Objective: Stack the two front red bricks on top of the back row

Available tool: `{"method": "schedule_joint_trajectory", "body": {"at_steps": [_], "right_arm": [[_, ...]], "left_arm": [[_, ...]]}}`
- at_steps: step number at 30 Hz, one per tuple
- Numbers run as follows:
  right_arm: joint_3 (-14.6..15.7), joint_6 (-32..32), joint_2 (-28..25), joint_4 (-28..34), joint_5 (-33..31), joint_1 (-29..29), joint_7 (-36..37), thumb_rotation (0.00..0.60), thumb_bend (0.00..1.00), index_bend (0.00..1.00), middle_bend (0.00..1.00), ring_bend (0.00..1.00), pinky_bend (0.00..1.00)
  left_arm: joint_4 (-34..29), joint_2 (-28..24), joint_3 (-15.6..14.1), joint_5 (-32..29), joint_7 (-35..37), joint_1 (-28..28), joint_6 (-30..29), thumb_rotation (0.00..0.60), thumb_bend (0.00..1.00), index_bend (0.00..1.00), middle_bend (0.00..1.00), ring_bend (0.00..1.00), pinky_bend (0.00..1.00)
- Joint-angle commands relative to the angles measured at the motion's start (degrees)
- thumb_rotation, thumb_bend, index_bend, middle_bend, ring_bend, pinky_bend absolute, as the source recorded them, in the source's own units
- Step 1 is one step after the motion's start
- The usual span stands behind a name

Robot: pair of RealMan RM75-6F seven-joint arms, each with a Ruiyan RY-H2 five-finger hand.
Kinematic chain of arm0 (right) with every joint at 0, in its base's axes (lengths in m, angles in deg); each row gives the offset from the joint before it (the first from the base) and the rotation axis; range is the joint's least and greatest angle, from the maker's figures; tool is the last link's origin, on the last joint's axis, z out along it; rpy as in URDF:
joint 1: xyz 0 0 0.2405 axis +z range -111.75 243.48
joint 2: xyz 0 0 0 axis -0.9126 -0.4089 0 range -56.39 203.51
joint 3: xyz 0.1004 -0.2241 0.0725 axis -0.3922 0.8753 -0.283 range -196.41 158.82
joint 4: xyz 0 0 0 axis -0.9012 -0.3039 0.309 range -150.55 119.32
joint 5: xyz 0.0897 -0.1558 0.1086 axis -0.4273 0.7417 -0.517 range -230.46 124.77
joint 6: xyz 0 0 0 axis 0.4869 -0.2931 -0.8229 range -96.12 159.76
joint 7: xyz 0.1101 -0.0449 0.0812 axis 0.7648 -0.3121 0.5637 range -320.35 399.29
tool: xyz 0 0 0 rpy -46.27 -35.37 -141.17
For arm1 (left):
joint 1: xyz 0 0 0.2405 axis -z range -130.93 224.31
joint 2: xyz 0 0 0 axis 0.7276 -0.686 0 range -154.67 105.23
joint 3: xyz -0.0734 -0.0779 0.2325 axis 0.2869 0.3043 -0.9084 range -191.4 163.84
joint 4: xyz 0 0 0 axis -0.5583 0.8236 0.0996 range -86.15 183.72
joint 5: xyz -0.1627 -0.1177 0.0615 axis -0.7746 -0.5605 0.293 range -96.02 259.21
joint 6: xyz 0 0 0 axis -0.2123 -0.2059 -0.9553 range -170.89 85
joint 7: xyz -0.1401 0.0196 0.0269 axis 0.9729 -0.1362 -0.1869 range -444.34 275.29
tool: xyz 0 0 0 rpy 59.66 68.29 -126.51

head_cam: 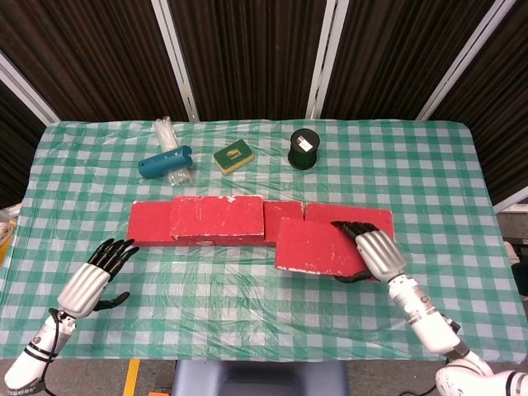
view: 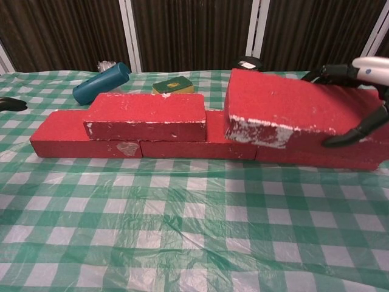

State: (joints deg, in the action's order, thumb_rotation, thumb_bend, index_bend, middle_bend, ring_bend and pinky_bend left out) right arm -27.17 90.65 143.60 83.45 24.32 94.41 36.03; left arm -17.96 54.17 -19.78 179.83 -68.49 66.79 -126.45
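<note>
A back row of red bricks lies across the middle of the table. One red brick rests on top of that row at its left. My right hand grips a second red brick by its right end and holds it in the air, tilted, over the right part of the row. My left hand hovers open near the table's front left, apart from the bricks.
Behind the row lie a blue cylinder with clear tubes, a green-and-yellow sponge and a dark round container. The checked tablecloth covers the whole table.
</note>
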Motion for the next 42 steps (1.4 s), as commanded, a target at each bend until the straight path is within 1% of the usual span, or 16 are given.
{"method": "schedule_joint_trajectory", "body": {"at_steps": [1, 5, 6, 8, 11, 14, 21, 24, 31, 35, 42], "right_arm": [[-4.7, -4.57, -1.98, -7.06, 0.37, 5.09, 7.42, 0.6, 0.15, 0.53, 0.46, 0.4, 0.47], [-5.99, -12.18, -1.61, -13.24, -0.01, 10.28, 12.6, 0.6, 0.15, 0.53, 0.46, 0.41, 0.47], [-5.95, -14.16, -1.26, -15.34, 0.08, 11.68, 13.09, 0.6, 0.15, 0.53, 0.46, 0.41, 0.47], [-5.61, -15.96, -0.39, -18.33, 0.43, 13.23, 13.06, 0.6, 0.15, 0.52, 0.46, 0.41, 0.47], [-4.84, -17.09, 1.33, -22.16, 1.24, 14.56, 14.06, 0.6, 0.15, 0.52, 0.46, 0.41, 0.47], [-4.29, -18.3, 2.8, -24.83, 1.52, 15.36, 17.42, 0.6, 0.15, 0.52, 0.46, 0.41, 0.47], [-1.51, -19.04, 6.42, -31.3, 5.34, 16.92, 23.71, 0.6, 0.15, 0.52, 0.46, 0.41, 0.47], [-0.42, -18.93, 7.51, -33.11, 6.76, 17.38, 26.27, 0.6, 0.15, 0.52, 0.46, 0.41, 0.47], [1.79, -18.16, 8.84, -35.05, 8.96, 17.72, 31.68, 0.6, 0.15, 0.51, 0.46, 0.41, 0.47], [2.46, -17.72, 8.9, -35.33, 9.54, 18.04, 32.48, 0.6, 0.15, 0.51, 0.46, 0.41, 0.47], [2.81, -17.53, 9.04, -35.04, 9.0, 18.58, 31.65, 0.6, 0.15, 0.49, 0.45, 0.41, 0.47]], "left_arm": [[-0.08, 0.27, 0.37, -0.5, -1.26, -0.24, 0.4, 0.6, 0.26, 0.0, 0.0, 0.0, 0.01], [0.18, 0.88, 0.79, -1.08, -2.77, -0.24, 1.32, 0.6, 0.26, 0.0, 0.0, 0.0, 0.01], [0.27, 1.09, 0.85, -1.2, -3.19, -0.22, 1.64, 0.6, 0.26, 0.0, 0.0, 0.0, 0.01], [0.44, 1.39, 0.94, -1.38, -3.83, -0.2, 2.13, 0.6, 0.26, 0.0, 0.0, 0.0, 0.01], [0.61, 1.67, 1.08, -1.53, -4.58, -0.2, 2.54, 0.6, 0.26, 0.0, 0.0, 0.0, 0.01], [0.75, 1.9, 1.22, -1.61, -5.34, -0.31, 2.62, 0.6, 0.26, 0.0, 0.0, 0.0, 0.01], [0.99, 2.41, 1.67, -2.2, -6.7, -0.39, 3.38, 0.6, 0.26, 0.0, 0.0, 0.0, 0.01], [1.17, 2.55, 1.87, -2.28, -6.91, -0.4, 3.38, 0.6, 0.26, 0.0, 0.0, 0.0, 0.01], [1.45, 2.41, 2.22, -2.47, -6.49, -0.5, 3.22, 0.6, 0.26, 0.0, 0.0, 0.0, 0.01], [1.36, 2.37, 2.08, -2.25, -6.36, -0.46, 3.38, 0.6, 0.26, 0.0, 0.0, 0.0, 0.01], [1.16, 2.19, 2.07, -2.05, -6.14, -0.56, 3.2, 0.6, 0.26, 0.0, 0.0, 0.0, 0.01]]}}
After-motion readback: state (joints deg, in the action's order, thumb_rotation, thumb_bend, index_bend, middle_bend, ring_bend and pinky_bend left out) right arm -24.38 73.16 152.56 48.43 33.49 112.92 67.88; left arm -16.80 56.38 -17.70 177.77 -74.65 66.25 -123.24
